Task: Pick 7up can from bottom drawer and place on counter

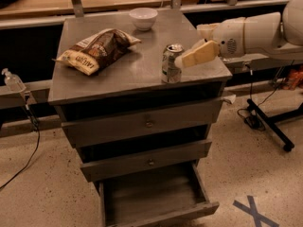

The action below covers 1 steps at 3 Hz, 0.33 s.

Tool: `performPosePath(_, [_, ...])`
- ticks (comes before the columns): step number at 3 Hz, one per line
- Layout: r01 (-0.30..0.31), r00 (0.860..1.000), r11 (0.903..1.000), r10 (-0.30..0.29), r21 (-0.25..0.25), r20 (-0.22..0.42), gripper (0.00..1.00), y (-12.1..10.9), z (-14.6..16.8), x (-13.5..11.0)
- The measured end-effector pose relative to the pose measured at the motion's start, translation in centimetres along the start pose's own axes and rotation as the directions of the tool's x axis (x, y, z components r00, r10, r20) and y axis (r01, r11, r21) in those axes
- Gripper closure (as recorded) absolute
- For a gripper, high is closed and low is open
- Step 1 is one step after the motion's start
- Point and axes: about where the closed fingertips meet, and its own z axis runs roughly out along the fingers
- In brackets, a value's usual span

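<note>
The 7up can [171,63] stands upright on the counter [137,74], near its front right part. My gripper [191,45] is just to the right of the can, at can height, with its cream fingers [198,55] spread apart and holding nothing. The near fingertip is close beside the can's right side. The bottom drawer [156,200] is pulled open below, and its inside looks empty.
A brown chip bag [97,48] lies on the counter's left half and a white bowl [143,18] sits at its back edge. A clear bottle [13,82] stands at the far left. A black stand's legs [270,126] and a blue floor cross [253,211] are at the right.
</note>
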Motion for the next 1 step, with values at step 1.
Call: performPosePath(1, [-0.016,1.000,0.9998,0.016,-0.010,-0.007,0.00,0.23,-0.36,0.19])
